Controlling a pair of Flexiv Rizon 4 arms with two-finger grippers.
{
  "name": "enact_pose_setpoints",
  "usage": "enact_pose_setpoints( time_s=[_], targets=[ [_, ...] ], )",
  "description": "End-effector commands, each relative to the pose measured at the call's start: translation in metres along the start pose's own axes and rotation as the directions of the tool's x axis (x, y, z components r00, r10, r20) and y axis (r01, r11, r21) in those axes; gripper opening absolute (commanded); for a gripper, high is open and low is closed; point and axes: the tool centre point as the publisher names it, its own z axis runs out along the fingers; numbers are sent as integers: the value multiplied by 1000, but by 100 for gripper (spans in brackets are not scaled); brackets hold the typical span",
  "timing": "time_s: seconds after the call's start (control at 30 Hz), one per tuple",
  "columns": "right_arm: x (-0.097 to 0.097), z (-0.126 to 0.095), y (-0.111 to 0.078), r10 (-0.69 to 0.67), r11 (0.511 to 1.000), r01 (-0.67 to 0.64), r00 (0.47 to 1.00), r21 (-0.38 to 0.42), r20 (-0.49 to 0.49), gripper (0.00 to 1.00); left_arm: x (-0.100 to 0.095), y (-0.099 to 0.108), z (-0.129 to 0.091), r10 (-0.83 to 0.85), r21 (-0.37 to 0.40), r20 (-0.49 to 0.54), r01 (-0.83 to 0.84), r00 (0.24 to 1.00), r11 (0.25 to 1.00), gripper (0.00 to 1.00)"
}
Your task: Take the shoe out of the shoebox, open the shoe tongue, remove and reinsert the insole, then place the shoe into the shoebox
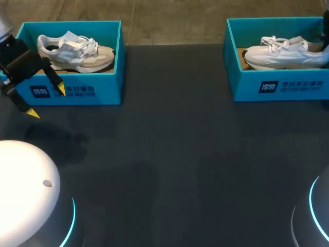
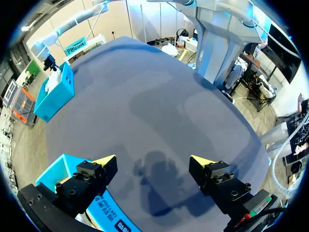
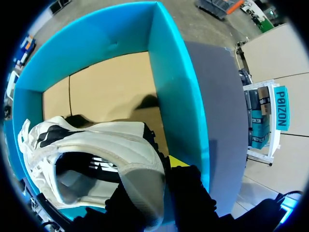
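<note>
Held left end effector (image 2: 154, 161) wide open above tabletop (image 2: 145, 87); had right end effector (image 3: 161, 186) at heel of shoe (image 3: 96, 140) inside shoebox (image 3: 178, 96), grip unclear

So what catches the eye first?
Two teal boxes at the dark table's far corners: the left box with the left shoe, the right box with the right shoe, both white. The left claw hangs open, yellow-tipped, before the left box; the right claw is inside the right box by its shoe's heel.
</note>
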Motion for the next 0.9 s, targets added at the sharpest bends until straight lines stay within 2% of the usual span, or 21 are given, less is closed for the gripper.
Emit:
enact_pose_setpoints(
  time_s=[0.03, 0.4, 0.63, 0.9],
  targets=[
    [1, -10, -18, 1, 998, 0, 1000, -60, 7, 0, 1, 0, 0, 1, -3, 0, -1, 1000, 1000, 100],
    [0, 14, -24, -51, 999, 51, 999, -16, 1, 0, 1, 0, 0, 1, -3, 0, -1, 1000, 1000, 100],
    [6, 17, -26, -84, 996, 84, 996, -20, -9, 0, 1, 0, 0, 1, -3, 0, -1, 1000, 1000, 100],
    [10, 19, -20, -106, 994, 106, 994, -25, 6, 0, 1, 0, 0, 1, -3, 0, -1, 1000, 1000, 100]
  ],
)
